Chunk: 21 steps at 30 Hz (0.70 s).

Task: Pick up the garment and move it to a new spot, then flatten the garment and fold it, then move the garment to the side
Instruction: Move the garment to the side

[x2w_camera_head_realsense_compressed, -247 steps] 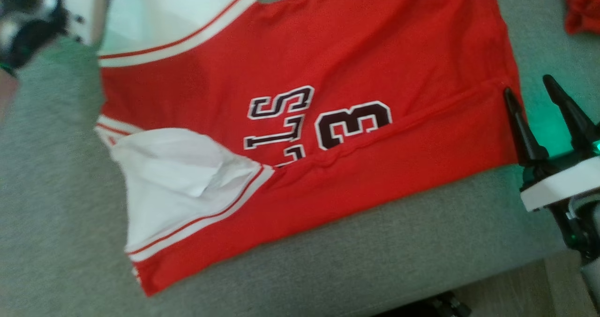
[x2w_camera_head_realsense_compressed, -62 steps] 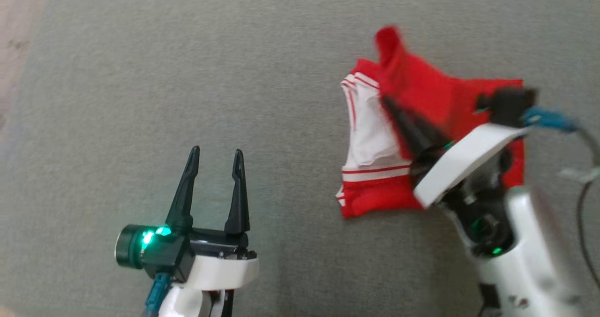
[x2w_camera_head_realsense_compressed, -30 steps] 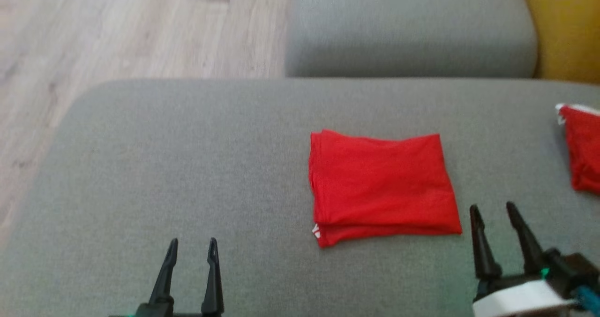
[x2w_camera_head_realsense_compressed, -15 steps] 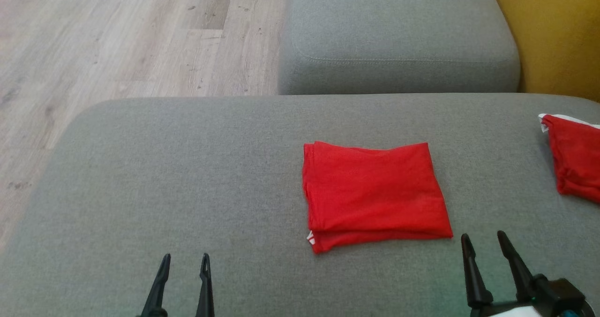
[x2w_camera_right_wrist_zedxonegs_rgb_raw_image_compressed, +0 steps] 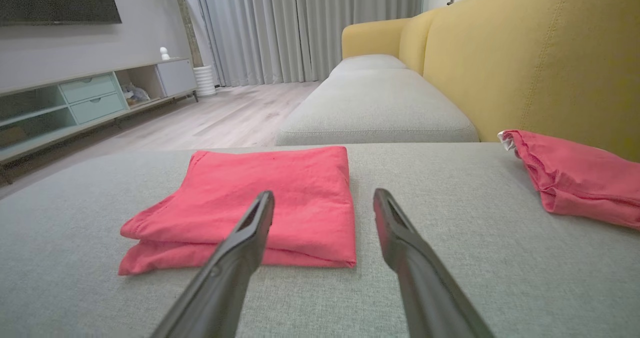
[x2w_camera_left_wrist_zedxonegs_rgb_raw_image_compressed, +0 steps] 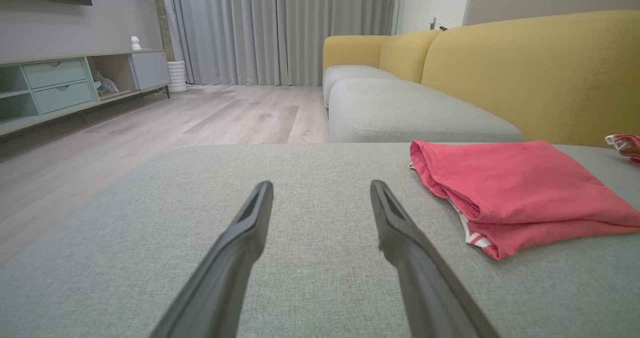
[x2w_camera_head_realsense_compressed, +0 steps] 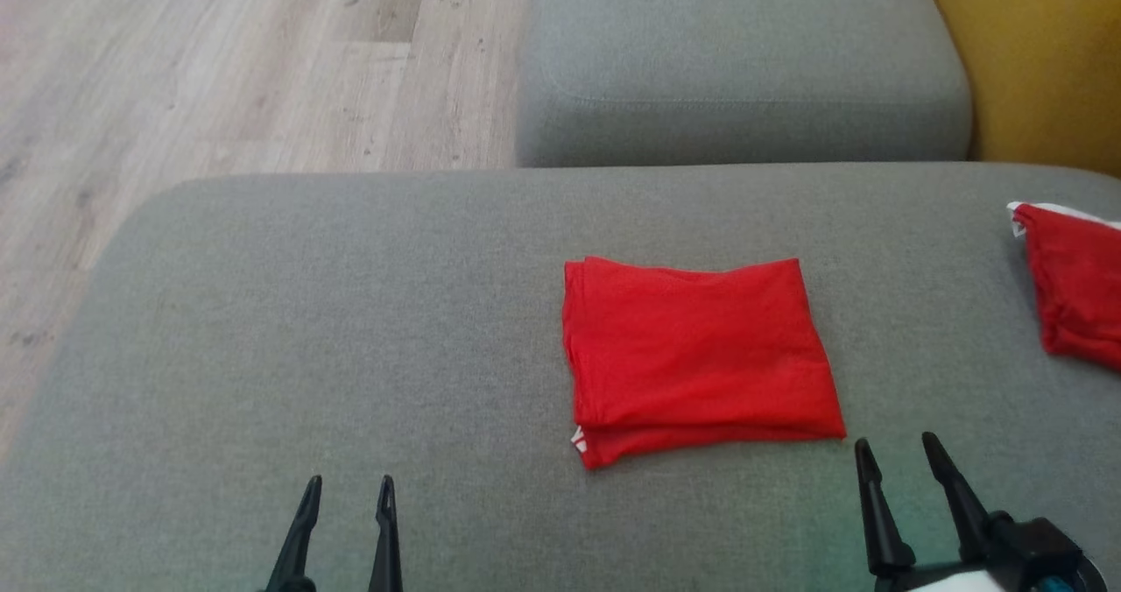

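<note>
The folded garment (x2w_camera_head_realsense_compressed: pixel 701 355) is recorded as plain red, with white-striped trim at its near left corner. Beneath it, a grey seat cushion (x2w_camera_head_realsense_compressed: pixel 350 329); to its right, a white-edged red cloth (x2w_camera_head_realsense_compressed: pixel 1077 285); beyond it, a yellow sofa back (x2w_camera_head_realsense_compressed: pixel 1033 49) and pale wood-grain floor (x2w_camera_head_realsense_compressed: pixel 219 66).

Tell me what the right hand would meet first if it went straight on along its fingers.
Probably the folded red garment: its near corner lies just ahead of the open right hand, in line with one finger; the other points over bare grey cushion. Height is unclear, so it might pass above.
</note>
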Motion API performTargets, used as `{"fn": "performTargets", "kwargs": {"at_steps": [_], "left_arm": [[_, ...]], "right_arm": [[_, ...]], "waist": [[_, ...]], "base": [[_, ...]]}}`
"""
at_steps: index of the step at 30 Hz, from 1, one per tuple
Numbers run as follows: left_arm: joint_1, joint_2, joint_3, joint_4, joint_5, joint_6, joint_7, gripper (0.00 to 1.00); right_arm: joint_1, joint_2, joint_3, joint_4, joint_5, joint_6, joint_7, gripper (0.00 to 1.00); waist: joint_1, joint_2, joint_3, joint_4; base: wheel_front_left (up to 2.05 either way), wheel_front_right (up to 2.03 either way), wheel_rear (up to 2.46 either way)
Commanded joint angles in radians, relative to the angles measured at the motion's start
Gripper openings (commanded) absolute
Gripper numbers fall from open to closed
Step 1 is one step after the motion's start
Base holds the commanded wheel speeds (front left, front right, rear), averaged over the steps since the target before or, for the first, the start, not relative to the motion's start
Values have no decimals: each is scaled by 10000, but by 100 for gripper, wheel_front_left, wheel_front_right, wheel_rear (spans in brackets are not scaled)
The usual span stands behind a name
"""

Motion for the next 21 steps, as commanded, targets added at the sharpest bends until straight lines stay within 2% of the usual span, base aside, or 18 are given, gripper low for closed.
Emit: {"fn": "performTargets", "kwargs": {"at_steps": [1,6,10,12,13,15,21], "left_arm": [[-361,-61,331,-358,86,26,-53,100],[-562,-73,279,-472,124,17,-53,100],[-898,-81,52,-691,146,1,-53,100],[-1264,-85,-155,-886,105,25,-53,100],[-1264,-85,-155,-886,105,25,-53,100],[-1456,-86,-311,-939,61,62,-53,100],[-1863,-87,-700,-856,-7,169,-53,100]], "right_arm": [[-521,-157,218,-195,-185,67,-110,100],[-1102,-66,-21,338,-103,67,-110,100],[-2133,-70,-93,1125,99,67,-110,100],[-3303,-190,-282,2029,401,67,-110,100],[-3303,-190,-282,2029,401,67,-110,100],[-4097,-345,-281,2976,575,67,26,100],[-5886,-774,259,5484,1172,67,1428,100]], "waist": [[0,0,124,-1],[0,0,627,63],[0,0,1372,223],[0,0,2008,372],[0,0,2008,372],[0,0,2251,454],[0,0,2666,714]], "base": [[0,0,0],[0,0,0],[0,0,0],[0,0,0],[0,0,0],[0,0,0],[0,0,0]]}}
